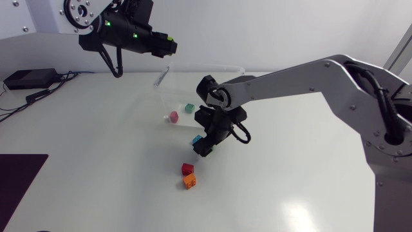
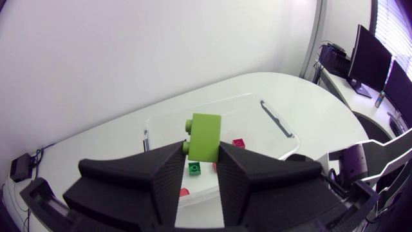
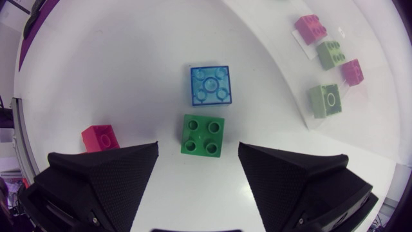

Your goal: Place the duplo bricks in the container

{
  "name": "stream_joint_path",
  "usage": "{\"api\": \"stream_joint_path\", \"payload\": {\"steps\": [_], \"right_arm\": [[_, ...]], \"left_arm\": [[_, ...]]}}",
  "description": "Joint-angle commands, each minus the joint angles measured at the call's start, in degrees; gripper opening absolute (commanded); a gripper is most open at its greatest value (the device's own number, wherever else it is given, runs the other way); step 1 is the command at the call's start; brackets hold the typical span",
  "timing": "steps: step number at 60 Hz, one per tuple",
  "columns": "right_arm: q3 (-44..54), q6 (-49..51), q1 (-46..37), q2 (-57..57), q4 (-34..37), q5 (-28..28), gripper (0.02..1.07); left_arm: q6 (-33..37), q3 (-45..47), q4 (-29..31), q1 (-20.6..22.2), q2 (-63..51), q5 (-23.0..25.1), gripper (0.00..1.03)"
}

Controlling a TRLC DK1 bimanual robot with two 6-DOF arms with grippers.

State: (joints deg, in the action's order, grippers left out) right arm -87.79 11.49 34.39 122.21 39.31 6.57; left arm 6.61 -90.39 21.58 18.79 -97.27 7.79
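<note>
My left gripper (image 1: 168, 46) hangs above the clear container (image 1: 162, 76), shut on a lime green brick (image 2: 205, 136). In the left wrist view the container (image 2: 277, 122) lies below the fingers, holding a green brick (image 2: 194, 168) and a pink one (image 2: 239, 143). My right gripper (image 1: 205, 143) is low over the table in front of the container, open. A dark green brick (image 3: 203, 135) sits between its fingers (image 3: 116, 174), untouched. Just ahead of it lies a translucent blue brick (image 3: 210, 84). A red brick (image 1: 187, 169) and an orange brick (image 1: 189, 182) lie nearer the front.
Through the container's clear wall the right wrist view shows a pink brick (image 3: 311, 28) and pale green bricks (image 3: 324, 98). A black mat (image 1: 19, 177) covers the table's front left corner. A black box (image 1: 29, 78) with cables sits at the back left.
</note>
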Motion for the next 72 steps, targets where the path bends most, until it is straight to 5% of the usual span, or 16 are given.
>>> {"api": "stream_joint_path", "payload": {"steps": [1,25,41,62,68,72], "right_arm": [[-1.5,-1.6,0.0,2.2,1.5,-0.2,0.85],[-7.7,-2.2,-0.1,6.1,6.2,-1.1,0.73],[-9.8,-2.1,0.4,8.4,8.2,-1.2,0.46],[-1.7,-2.2,-0.9,0.0,6.8,-1.1,0.45],[1.7,-2.2,-1.1,-4.4,6.1,-1.2,0.45],[3.7,-2.2,-1.3,-7.6,6.0,-1.2,0.45]], "left_arm": [[-1.9,-3.3,0.4,-1.0,-2.2,0.8,0.25],[-3.7,-10.2,0.7,-2.4,-8.5,0.8,0.25],[-3.7,-12.9,4.4,-2.5,-12.3,2.1,0.25],[-3.8,-14.9,6.2,-0.8,-16.5,2.8,0.27],[-3.9,-15.5,6.5,-0.2,-17.4,2.8,0.37],[-3.9,-16.5,7.6,0.0,-18.6,2.7,0.55]]}}
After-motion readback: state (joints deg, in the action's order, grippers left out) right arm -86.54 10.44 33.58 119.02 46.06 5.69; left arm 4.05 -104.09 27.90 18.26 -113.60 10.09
